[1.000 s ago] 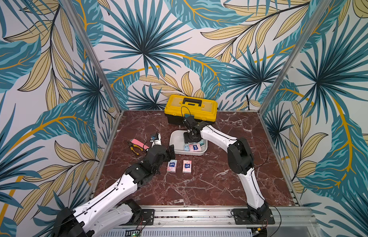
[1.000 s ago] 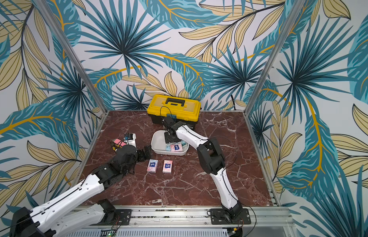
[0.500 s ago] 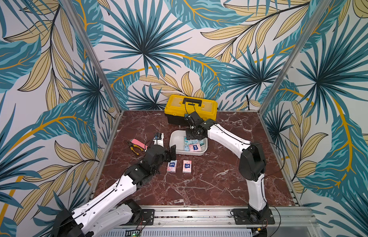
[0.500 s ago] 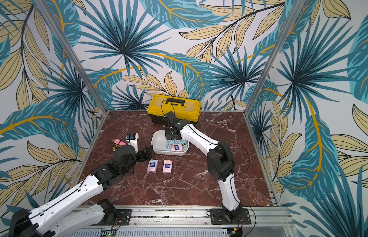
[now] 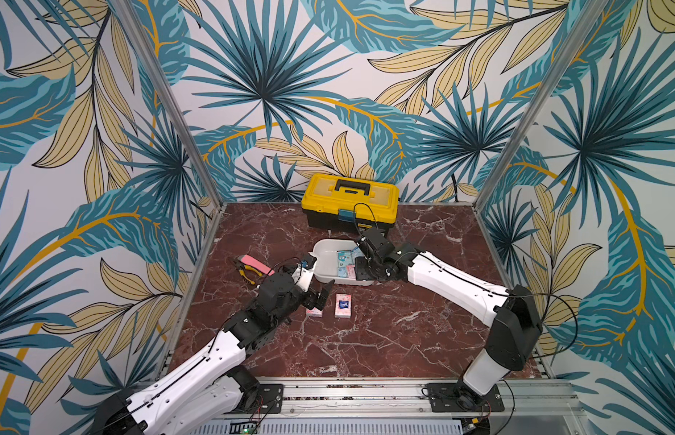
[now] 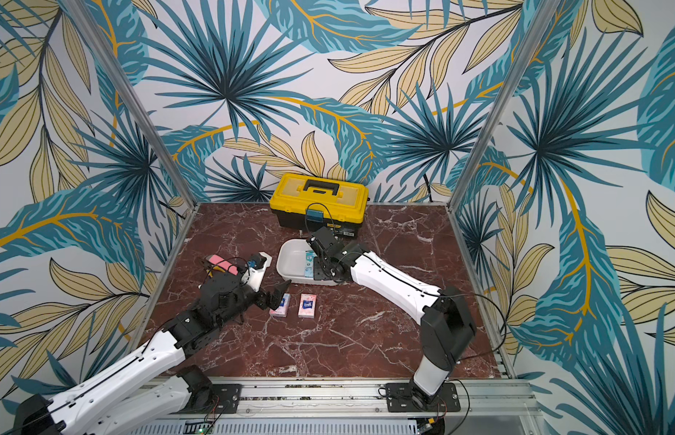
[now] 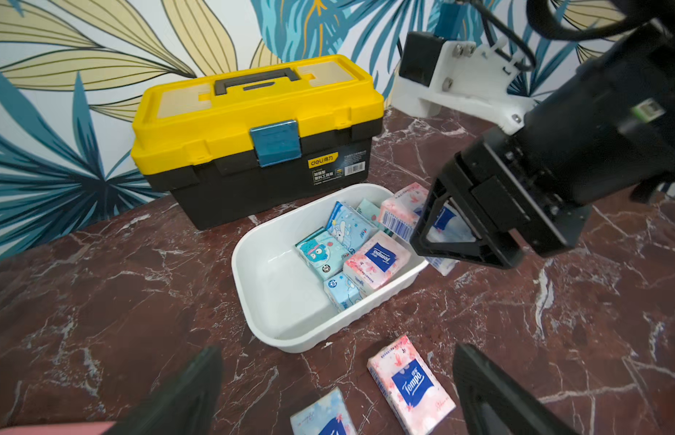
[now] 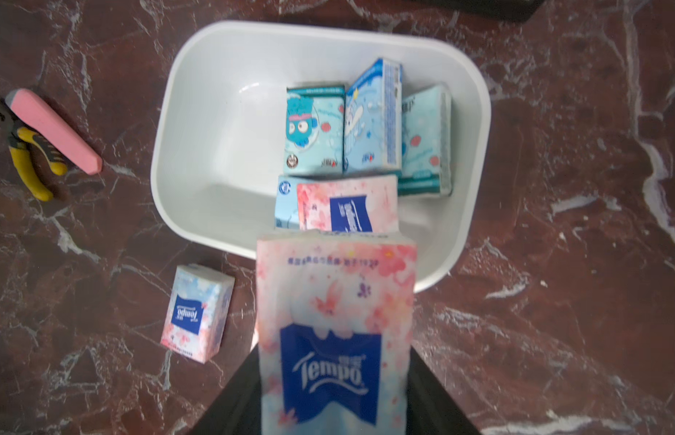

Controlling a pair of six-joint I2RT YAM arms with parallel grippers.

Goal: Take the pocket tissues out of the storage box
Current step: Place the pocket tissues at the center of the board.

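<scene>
Pink soft pocket-tissue packet [image 8: 334,301]: a second ago low in the shallow white plastic storage box [image 8: 215,143], now lifted over its rim, clamped in right gripper [image 8: 330,399]. Third removal under way.
Count: five packets [image 7: 377,258] in box, two [image 7: 411,384] on red marble tabletop [image 7: 102,301], one held.
Left gripper [image 5: 322,295] spread wide, empty.

left gripper [image 5: 321,295]: wide open, raised | right gripper [image 8: 334,395]: partly closed, gripping, pointing down

Counted eight pocket tissues [image 8: 313,132]: five in storage box [image 8: 215,113], two on surface [image 8: 554,301], one in right claw [image 8: 332,399]. Also one toolbox [image 7: 253,113], one pliers [image 8: 31,169], one pink tool [image 8: 53,132].
</scene>
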